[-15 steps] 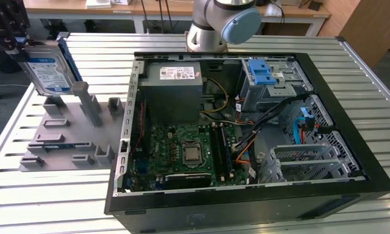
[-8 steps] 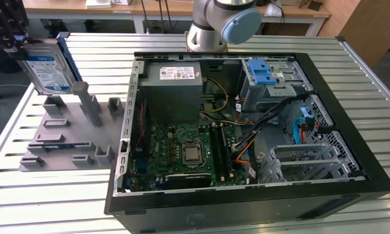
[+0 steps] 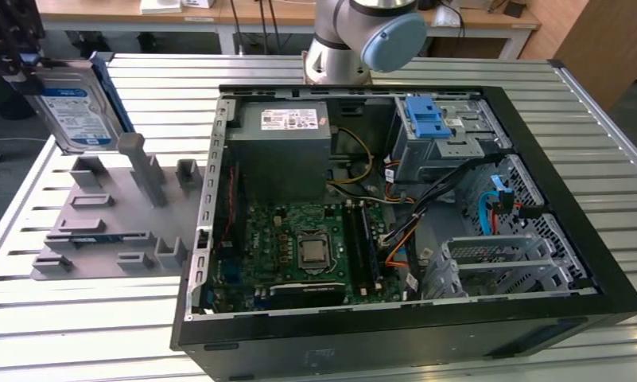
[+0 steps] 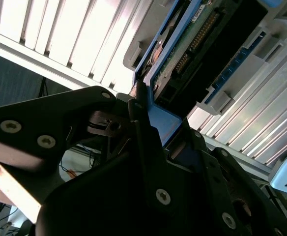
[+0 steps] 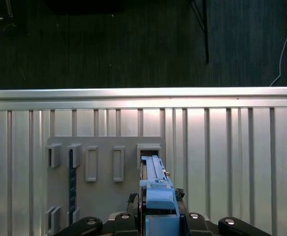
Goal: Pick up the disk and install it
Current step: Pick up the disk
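Note:
The disk [image 3: 74, 107] is a silver-grey drive with a white-and-blue label in a blue bracket. It stands upright on edge at the exterior view's far left, over the far end of the grey fixture [image 3: 106, 215]. My gripper [image 3: 23, 57] is shut on its top edge. In the second wrist view the black fingers [image 4: 143, 147] clamp the blue bracket [image 4: 160, 115], with the disk's green circuit board [image 4: 192, 42] beyond. The first wrist view looks down the disk's bracket edge [image 5: 155, 179] towards a fixture slot [image 5: 148, 150]. I cannot tell whether the disk's lower edge touches the fixture.
An open computer case [image 3: 572, 239] lies on the slatted metal table [image 3: 95, 326], to the exterior view's right of the fixture. Inside are a grey power supply box [image 3: 281, 151], a motherboard [image 3: 308, 251], loose cables and a drive cage with a blue latch [image 3: 429, 121]. The arm's base [image 3: 361, 40] stands behind the case.

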### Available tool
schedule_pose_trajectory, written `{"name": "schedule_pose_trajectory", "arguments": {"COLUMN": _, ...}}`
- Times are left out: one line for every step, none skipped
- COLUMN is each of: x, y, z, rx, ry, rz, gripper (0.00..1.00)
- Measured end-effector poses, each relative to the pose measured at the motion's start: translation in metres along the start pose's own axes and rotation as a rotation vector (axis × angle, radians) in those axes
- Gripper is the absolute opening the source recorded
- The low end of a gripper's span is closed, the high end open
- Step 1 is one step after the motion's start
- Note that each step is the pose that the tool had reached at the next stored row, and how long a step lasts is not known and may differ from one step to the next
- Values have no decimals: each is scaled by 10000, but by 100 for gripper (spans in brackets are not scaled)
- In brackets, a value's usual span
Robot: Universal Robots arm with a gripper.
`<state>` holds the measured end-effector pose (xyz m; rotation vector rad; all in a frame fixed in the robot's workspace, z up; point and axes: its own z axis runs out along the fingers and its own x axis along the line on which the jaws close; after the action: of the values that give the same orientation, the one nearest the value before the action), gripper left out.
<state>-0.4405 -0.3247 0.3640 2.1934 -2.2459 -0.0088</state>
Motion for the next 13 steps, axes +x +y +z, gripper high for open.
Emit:
{"name": "schedule_pose_trajectory", "arguments": {"x": 0, "y": 0, "z": -7, "rx": 0, "ry": 0, "rz": 0, "gripper": 36}}
{"name": "schedule_pose_trajectory", "arguments": {"x": 0, "y": 0, "z": -13, "rx": 0, "ry": 0, "rz": 0, "gripper": 36}}
{"name": "schedule_pose_trajectory", "arguments": {"x": 0, "y": 0, "z": -20, "rx": 0, "ry": 0, "rz": 0, "gripper": 36}}
{"name": "schedule_pose_trajectory", "arguments": {"x": 0, "y": 0, "z": -25, "rx": 1, "ry": 0, "rz": 0, "gripper": 36}}
{"name": "schedule_pose_trajectory", "arguments": {"x": 0, "y": 0, "z": -31, "rx": 1, "ry": 0, "rz": 0, "gripper": 36}}
{"name": "schedule_pose_trajectory", "arguments": {"x": 0, "y": 0, "z": -37, "rx": 0, "ry": 0, "rz": 0, "gripper": 36}}
{"name": "schedule_pose_trajectory", "arguments": {"x": 0, "y": 0, "z": -42, "rx": 1, "ry": 0, "rz": 0, "gripper": 36}}
{"name": "schedule_pose_trajectory", "arguments": {"x": 0, "y": 1, "z": -47, "rx": 1, "ry": 0, "rz": 0, "gripper": 36}}
{"name": "schedule_pose_trajectory", "arguments": {"x": 0, "y": 0, "z": -52, "rx": 1, "ry": -1, "rz": 0, "gripper": 36}}
{"name": "schedule_pose_trajectory", "arguments": {"x": 0, "y": 0, "z": -58, "rx": 0, "ry": 0, "rz": 0, "gripper": 36}}
{"name": "schedule_pose_trajectory", "arguments": {"x": 0, "y": 0, "z": -62, "rx": 1, "ry": 0, "rz": -1, "gripper": 36}}
{"name": "schedule_pose_trajectory", "arguments": {"x": 0, "y": 0, "z": -67, "rx": 0, "ry": 0, "rz": 0, "gripper": 36}}
{"name": "schedule_pose_trajectory", "arguments": {"x": 0, "y": 0, "z": -73, "rx": 0, "ry": 0, "rz": 0, "gripper": 36}}
